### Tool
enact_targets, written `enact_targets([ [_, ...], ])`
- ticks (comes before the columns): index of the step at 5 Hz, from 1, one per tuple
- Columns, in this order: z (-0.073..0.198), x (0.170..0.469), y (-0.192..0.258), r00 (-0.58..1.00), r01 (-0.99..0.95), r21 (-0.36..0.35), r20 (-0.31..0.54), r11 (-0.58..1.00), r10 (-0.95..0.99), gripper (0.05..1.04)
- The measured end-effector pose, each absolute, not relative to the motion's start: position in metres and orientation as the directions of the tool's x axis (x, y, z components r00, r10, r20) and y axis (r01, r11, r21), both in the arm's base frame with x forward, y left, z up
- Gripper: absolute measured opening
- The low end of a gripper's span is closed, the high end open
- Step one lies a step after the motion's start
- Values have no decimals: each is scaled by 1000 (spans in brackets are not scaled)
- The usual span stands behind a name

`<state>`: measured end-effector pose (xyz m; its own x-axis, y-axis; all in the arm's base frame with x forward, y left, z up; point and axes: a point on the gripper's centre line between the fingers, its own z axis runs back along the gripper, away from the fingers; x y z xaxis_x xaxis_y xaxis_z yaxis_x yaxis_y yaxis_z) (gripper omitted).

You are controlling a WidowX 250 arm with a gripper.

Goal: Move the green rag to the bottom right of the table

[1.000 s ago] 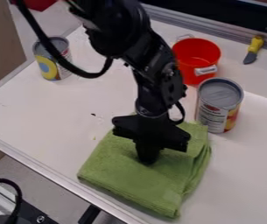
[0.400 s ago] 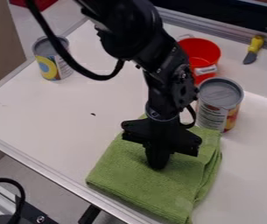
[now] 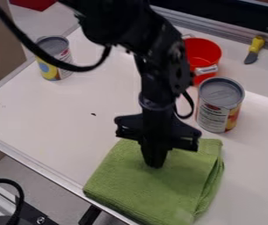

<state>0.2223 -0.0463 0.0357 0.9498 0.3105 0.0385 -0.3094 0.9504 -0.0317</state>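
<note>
Here, the rag (image 3: 147,193) lies folded on the table (image 3: 48,123), beneath the gripper (image 3: 154,164); whether that is wide or narrow, I cannot tell. Up and right of it stand a can (image 3: 213,115), then the pot (image 3: 204,53), and farther off the knife (image 3: 253,49); another tin (image 3: 55,60) stands well apart, up and left.

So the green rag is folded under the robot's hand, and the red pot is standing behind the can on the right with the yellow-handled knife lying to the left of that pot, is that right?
Not quite: in the camera view, the yellow-handled knife lies to the right of the red pot, not to its left.
</note>
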Motion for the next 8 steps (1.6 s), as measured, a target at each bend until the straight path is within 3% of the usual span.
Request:
enact_targets([
  [1, 56, 226, -43, 927, -367, -54, 59, 929, 370, 212],
  [2, 68, 231, -31, 907, -406, -52, 101, 912, 409, 456],
  [3, 77, 239, -17, 889, -444, -73, 92, 893, 449, 754],
  [4, 87, 245, -6, 870, -479, -92, 81, 873, 486, 986],
  [6, 74, 274, 32, 833, -512, -78, 199, 855, 517, 999],
  [7, 66, 283, 49, 855, -463, -27, 248, 886, 454, 999],
  [8, 63, 297, 74, 861, -456, 69, 287, 887, 420, 999],
])
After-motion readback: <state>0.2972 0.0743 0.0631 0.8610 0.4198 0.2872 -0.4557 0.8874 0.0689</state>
